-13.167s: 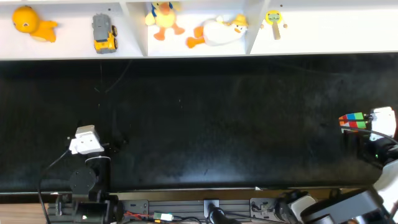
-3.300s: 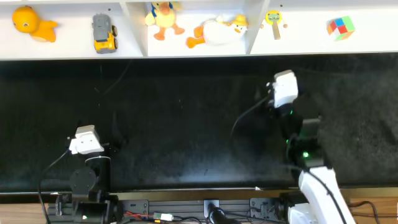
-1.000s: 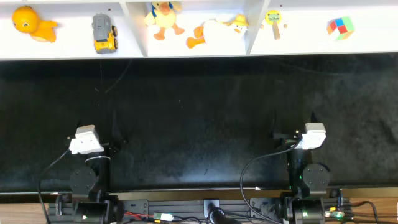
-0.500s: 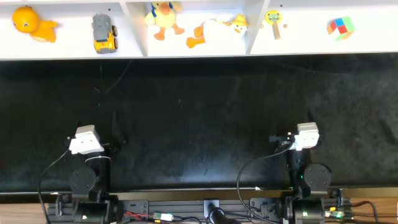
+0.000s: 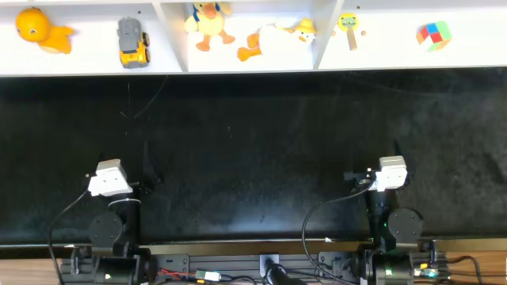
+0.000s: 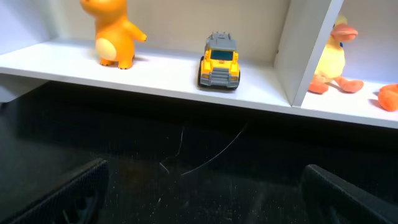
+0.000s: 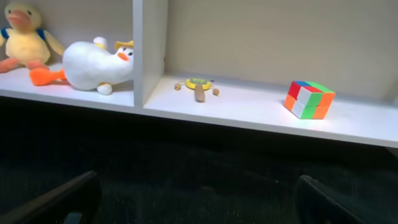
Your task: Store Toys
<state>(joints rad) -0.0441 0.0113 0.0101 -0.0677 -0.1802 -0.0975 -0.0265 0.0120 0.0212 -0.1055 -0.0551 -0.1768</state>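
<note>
Since the right arm (image 5: pixel 390 176) left the cube (image 5: pixel 433 34) in the far-right compartment of the shelf (image 5: pixel 388 62), it has pulled all the way back in the top view. It's now parked by its base, level with the left arm (image 5: pixel 109 179), which hasn't budged. Every toy in sight sits on the shelf, none on the counter (image 5: pixel 253 142), so the storing looks done. From up there the white wrist housings cover both sets of jaws.

Left wrist view: left jaws spread wide, nothing between them. The orange toy (image 6: pixel 115 31) loses its head to the frame, and the divider hides part of the yellow duck (image 6: pixel 333 53).

Right wrist view: right jaws spread and empty too. The little toy (image 7: pixel 198 87) near the cube looks like a rattle.
</note>
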